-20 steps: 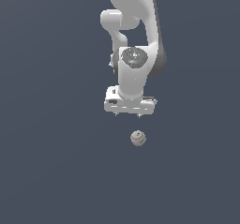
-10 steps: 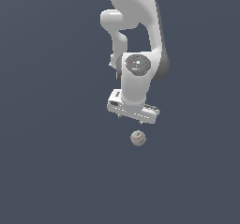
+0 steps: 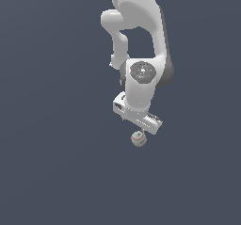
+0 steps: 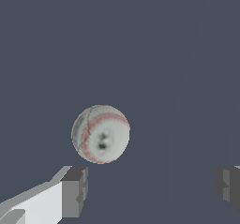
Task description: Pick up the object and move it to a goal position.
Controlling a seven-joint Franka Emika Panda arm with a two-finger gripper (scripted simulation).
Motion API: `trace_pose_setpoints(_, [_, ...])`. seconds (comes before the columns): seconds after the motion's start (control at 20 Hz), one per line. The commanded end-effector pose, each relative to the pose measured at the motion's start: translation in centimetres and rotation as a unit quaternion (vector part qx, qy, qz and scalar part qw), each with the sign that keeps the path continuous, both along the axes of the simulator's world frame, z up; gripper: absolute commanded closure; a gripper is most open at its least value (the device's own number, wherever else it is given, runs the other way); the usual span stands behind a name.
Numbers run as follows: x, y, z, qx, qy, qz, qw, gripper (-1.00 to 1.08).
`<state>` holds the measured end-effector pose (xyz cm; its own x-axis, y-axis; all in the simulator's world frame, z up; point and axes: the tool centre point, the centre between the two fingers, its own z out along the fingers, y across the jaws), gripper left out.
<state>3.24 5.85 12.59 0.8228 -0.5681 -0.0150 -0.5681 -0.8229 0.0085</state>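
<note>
1 white arm fills the upper middle of the exterior view, its top cut off by the frame's upper edge. It bends down to a round joint and a tilted wrist block just below the frame's centre. The gripper points downward under that block, but its fingers are too small and too hidden behind the wrist to separate here. The ball sits right beneath it, slightly below centre, an off-white sphere with faint reddish marks; whether anything touches it cannot be told from this view. The grey ground is featureless, so depth is hard to judge.

In the wrist view the ball lies a little left of centre and below the middle, its red stitched seam curving round a blurred dark smudge. 2 dark finger pads show at the lower edge: 1 at lower left on a pale finger, 1 at the right edge, cut off by the frame. They stand wide apart, released, with the gripper holding nothing and the ball clear of both pads.
</note>
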Motion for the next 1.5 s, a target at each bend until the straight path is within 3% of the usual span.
trace_pose_setpoints(0.0, [0.4,0.3,-0.3,0.000,-0.001,-0.033,0.9994,-0.92])
trace_pose_setpoints(0.35, [1.4,1.3,-1.2,-0.001,-0.003,-0.123,0.9924,-0.92])
trace_pose_setpoints(0.8, [2.5,2.4,-2.3,-0.002,-0.006,-0.221,0.9752,-0.92])
trace_pose_setpoints(1.15, [2.9,2.9,-2.7,-0.003,-0.008,-0.262,0.9649,-0.92])
trace_pose_setpoints(1.45, [3.1,3.0,-2.8,-0.003,-0.008,-0.273,0.9618,-0.92])
